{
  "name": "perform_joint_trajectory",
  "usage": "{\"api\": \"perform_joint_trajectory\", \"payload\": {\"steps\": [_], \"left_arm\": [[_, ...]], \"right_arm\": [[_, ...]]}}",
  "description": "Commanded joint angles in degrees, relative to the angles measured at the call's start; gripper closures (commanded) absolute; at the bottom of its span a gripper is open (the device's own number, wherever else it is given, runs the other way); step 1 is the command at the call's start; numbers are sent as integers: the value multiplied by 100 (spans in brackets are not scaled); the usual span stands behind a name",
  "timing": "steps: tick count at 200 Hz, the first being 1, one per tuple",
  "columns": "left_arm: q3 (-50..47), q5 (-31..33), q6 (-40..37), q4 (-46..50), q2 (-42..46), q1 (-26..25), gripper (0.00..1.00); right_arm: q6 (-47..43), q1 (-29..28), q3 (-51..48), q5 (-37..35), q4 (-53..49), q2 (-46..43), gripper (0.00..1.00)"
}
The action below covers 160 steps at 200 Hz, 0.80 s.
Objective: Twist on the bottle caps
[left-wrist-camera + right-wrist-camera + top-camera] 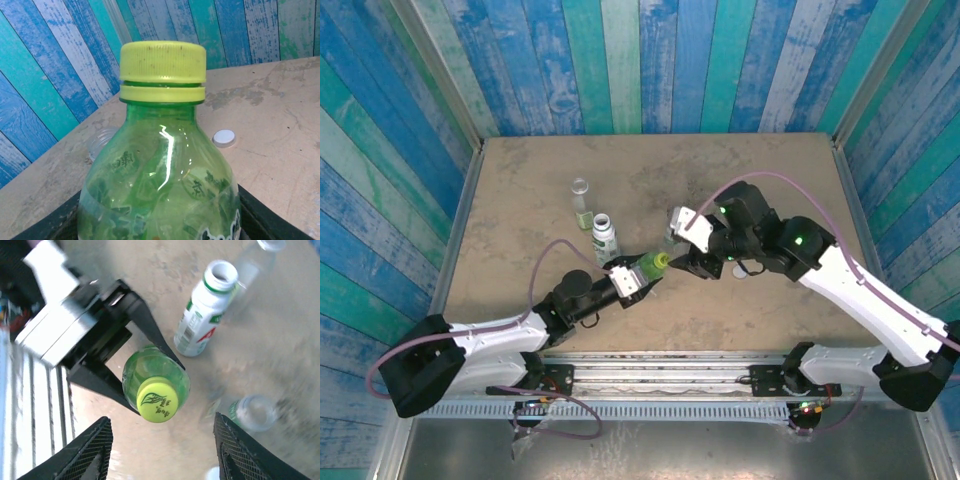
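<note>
Nearest the arm bases, the left gripper (631,279) is clamped on the body of the green bottle (644,269). Its black fingers (150,335) press the sides below the shoulder, with the neck pointed toward the other arm. I judge the bottle to be light and thin-walled, smooth and a little slippery, and likely to dent if squeezed harder. The grip on the wider body therefore looks sensible for resisting a twist. The yellow-green cap (162,62) sits level on the neck with its ring just beneath; I cannot tell whether it is fully tight. The cap looks stiff, and its ribbed side wall is the place to take hold, since the printed top gives no purchase.

Just beyond, the right gripper (162,426) is spread wide and holds nothing. From its own camera the cap lies centred on the gap between the two mesh-faced fingers (92,452), at or just past their tips. It touches neither finger, and there is clear space on both sides. The fingers would need to reach over the ribbing and close before any turn could bite.

Farther out on the table (520,190), the white-labelled bottle (605,238) stands uncapped, and a clear bottle (581,198) stands behind it, also open. A second clear bottle (255,412) is near the right gripper, its mouth open. A white cap (224,137) lies loose on the table past the green bottle.
</note>
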<state>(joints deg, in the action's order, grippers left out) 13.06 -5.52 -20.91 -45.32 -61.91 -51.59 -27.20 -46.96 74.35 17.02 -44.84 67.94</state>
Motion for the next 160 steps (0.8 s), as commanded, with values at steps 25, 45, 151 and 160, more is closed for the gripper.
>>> {"api": "perform_joint_trajectory", "payload": {"steps": [25, 45, 151, 160], "left_arm": [[-4, -171, 8, -102, 162, 17, 41], [-2, -194, 9, -91, 153, 18, 41], [30, -263, -10, -56, 117, 11, 41], [38, -281, -2, -38, 126, 18, 41]], "right_arm": [[-3060, -254, 467, -423, -723, 481, 44], [-3181, -357, 563, -427, -854, 701, 45], [-2870, -401, 503, -360, -734, 1057, 62], [-2842, -398, 476, -371, -720, 1045, 64]]}}
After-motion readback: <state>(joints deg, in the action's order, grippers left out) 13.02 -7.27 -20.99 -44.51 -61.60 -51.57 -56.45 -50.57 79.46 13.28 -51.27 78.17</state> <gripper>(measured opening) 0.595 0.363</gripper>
